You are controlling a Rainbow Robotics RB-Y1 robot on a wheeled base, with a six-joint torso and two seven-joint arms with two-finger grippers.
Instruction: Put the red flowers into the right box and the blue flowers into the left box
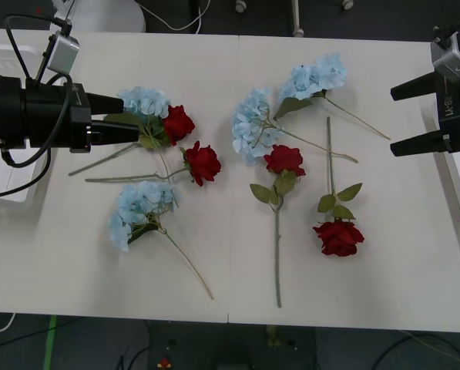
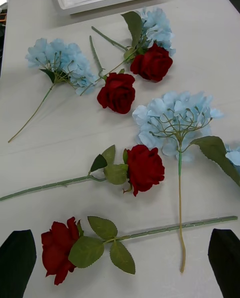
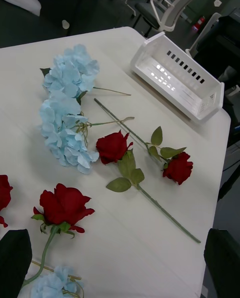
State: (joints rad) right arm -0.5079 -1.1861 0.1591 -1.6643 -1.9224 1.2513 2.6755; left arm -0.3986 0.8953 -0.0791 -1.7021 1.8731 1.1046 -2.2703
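On the worktop (image 1: 414,254) before me I count four red flowers (image 1: 203,163), all roses lying loose, and four blue flowers (image 1: 253,123), pale fluffy clusters on thin stems. Two boxes: the left box (image 1: 0,62) off my left arm's side and the right box (image 3: 175,76) off my right.

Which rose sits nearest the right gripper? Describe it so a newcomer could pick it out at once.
Start in the front view at the right gripper, open above the right side of the white table. Move inward and toward the near edge to the red rose whose bloom lies alone. Unlike the other roses, its stem runs away from the robot toward the blue clusters.
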